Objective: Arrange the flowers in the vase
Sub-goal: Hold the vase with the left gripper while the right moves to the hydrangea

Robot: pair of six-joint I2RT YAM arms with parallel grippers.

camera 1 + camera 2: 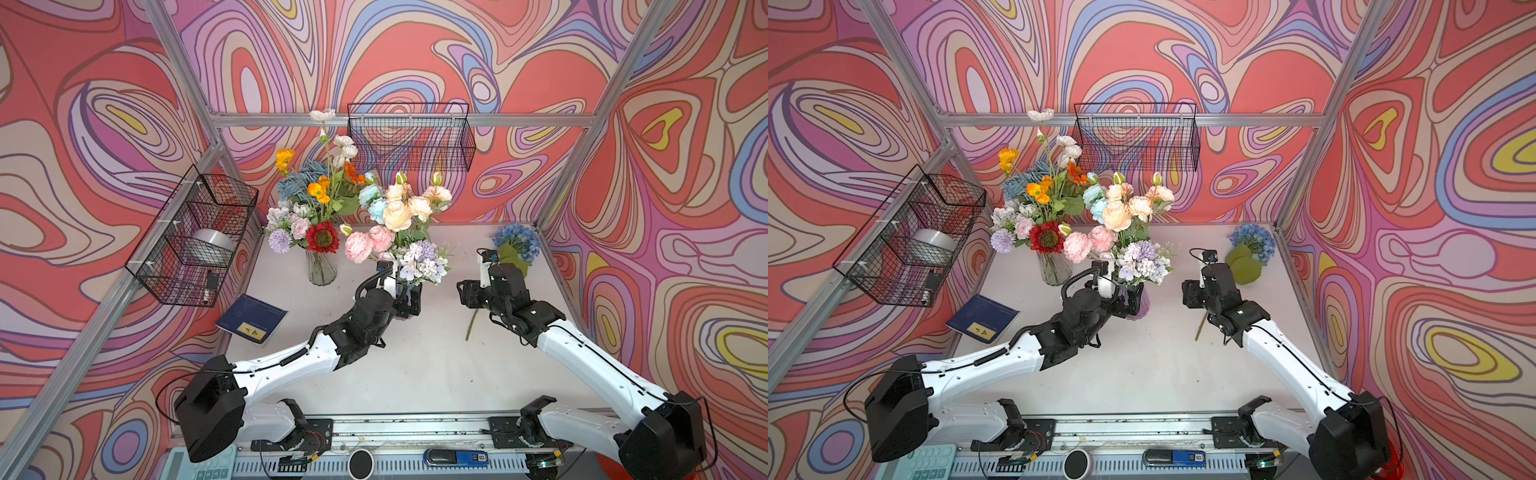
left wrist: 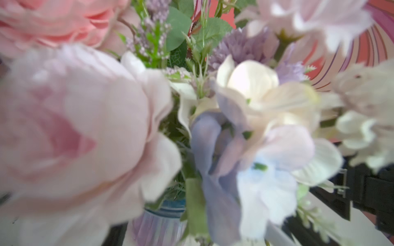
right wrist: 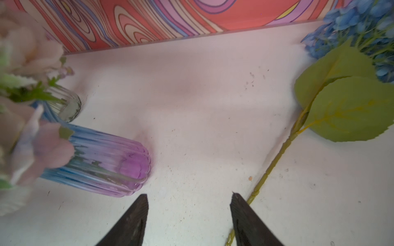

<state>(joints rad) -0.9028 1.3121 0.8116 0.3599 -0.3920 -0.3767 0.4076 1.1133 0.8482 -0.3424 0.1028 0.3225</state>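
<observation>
Right wrist view: my right gripper (image 3: 188, 194) has its two dark tips well apart, with only the table and a bit of flower stem showing between them; it holds nothing. The blue hydrangea (image 3: 358, 21) lies flat on the table beside it, with two big green leaves (image 3: 349, 110) next to the head; its yellow-green stem (image 3: 275, 161) runs toward one of my tips and passes beneath it, its lower end showing inside the gap; I cannot tell if it touches. In both top views this flower lies at the far right corner of the table, well apart from the vases.

My left gripper (image 1: 409, 305) is at the ribbed blue-to-purple vase (image 3: 102, 161), which stands near the middle of the table, full of flowers: pink peonies (image 1: 368, 243), peach roses (image 1: 397, 214), lilac and white blooms (image 1: 422, 259). In the left wrist view the neck of this vase sits between my jaws, which are wide apart; the petals hide whether a finger touches the glass. The clear glass vase (image 1: 321, 268) stands to the left of it and further back; it carries a red daisy (image 1: 322, 237), orange flowers (image 1: 320, 189) and white poppies (image 1: 345, 145).
</observation>
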